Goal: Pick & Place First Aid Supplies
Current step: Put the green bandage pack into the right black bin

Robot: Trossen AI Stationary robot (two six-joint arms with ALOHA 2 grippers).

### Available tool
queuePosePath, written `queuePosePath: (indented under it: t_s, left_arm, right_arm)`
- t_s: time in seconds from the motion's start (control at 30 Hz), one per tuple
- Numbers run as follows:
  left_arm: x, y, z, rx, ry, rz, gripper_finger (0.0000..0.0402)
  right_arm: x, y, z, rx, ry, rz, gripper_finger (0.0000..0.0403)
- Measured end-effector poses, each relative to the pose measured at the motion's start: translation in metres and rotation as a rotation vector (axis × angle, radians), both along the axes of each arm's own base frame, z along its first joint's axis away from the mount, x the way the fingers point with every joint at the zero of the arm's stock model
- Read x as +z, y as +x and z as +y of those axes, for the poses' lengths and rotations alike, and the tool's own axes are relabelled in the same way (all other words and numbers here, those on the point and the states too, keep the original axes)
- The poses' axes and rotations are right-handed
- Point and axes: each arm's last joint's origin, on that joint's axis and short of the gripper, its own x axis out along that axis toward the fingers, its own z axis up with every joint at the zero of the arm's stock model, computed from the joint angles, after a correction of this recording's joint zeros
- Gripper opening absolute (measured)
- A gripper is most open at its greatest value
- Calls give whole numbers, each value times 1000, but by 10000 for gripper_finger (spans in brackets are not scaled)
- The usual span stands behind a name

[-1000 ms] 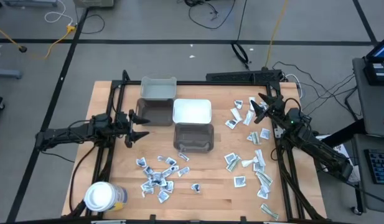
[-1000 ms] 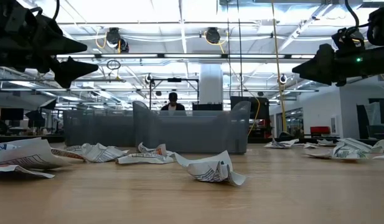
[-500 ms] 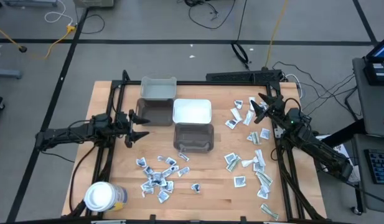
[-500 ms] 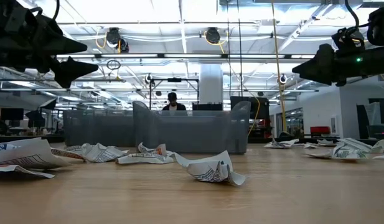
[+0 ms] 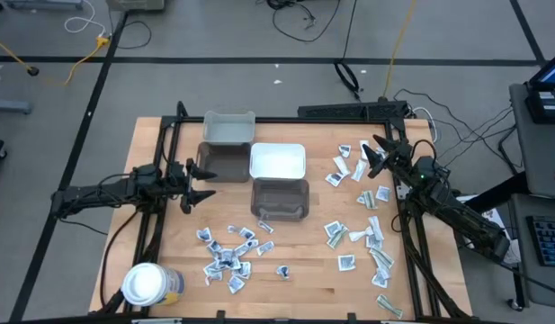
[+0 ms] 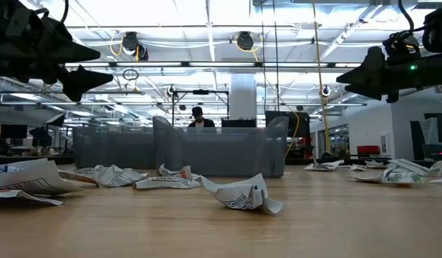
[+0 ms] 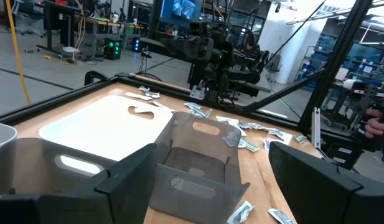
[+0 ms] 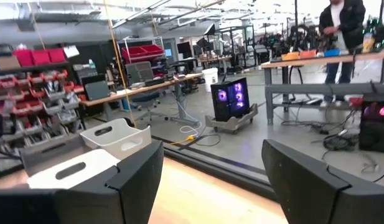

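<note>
While nothing had yet been lifted, the first aid supplies, small flat white paper packets with dark print and a few narrow pale-green strips, lay loose on the wooden table (image 5: 151, 144) in two scatters. One cluster of packets (image 5: 228, 256) sat near the front edge, just in front of the bins; the other scatter (image 5: 362, 225) ran down the right side, with the pale-green strips (image 5: 382, 261) among it.

Between the scatters stood four rectangular plastic bins: a dark grey bin (image 5: 280, 199) nearest the front, a white bin (image 5: 277, 162) touching it behind, another grey bin (image 5: 222, 163) beside that, and a pale bin (image 5: 228, 128) at the back. No packet could be made out inside any of them. A large round jar with a white lid (image 5: 147, 284) stood at the front left corner.

The left gripper (image 5: 195, 184) hung above the table beside the grey bin, its fingers spread wide and empty. The right gripper (image 5: 371, 158) hung over the far end of the right-hand scatter, likewise wide open and holding nothing.

Across the last second nothing had changed: both arms kept their places and every packet lay where it was. That suggests the task had barely begun, with the first pick not yet made.
</note>
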Motion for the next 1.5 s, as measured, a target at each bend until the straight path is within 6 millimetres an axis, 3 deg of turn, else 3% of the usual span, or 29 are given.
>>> queuePosePath:
  t_s: [0.57, 0.7, 1.13, 1.5]
  left_arm:
    - [0, 0, 0, 0, 0, 0, 310]
    - [0, 0, 0, 0, 0, 0, 310]
    - [0, 0, 0, -1, 0, 0, 310]
    - [0, 0, 0, 0, 0, 0, 310]
  right_arm:
    - [6, 0, -2, -91, -1, 26, 267]
    - [41, -2, -2, -190, 10, -1, 267]
    - [145, 9, -5, -254, 459, 23, 267]
    - [202, 18, 5, -339, 863, 163, 263]
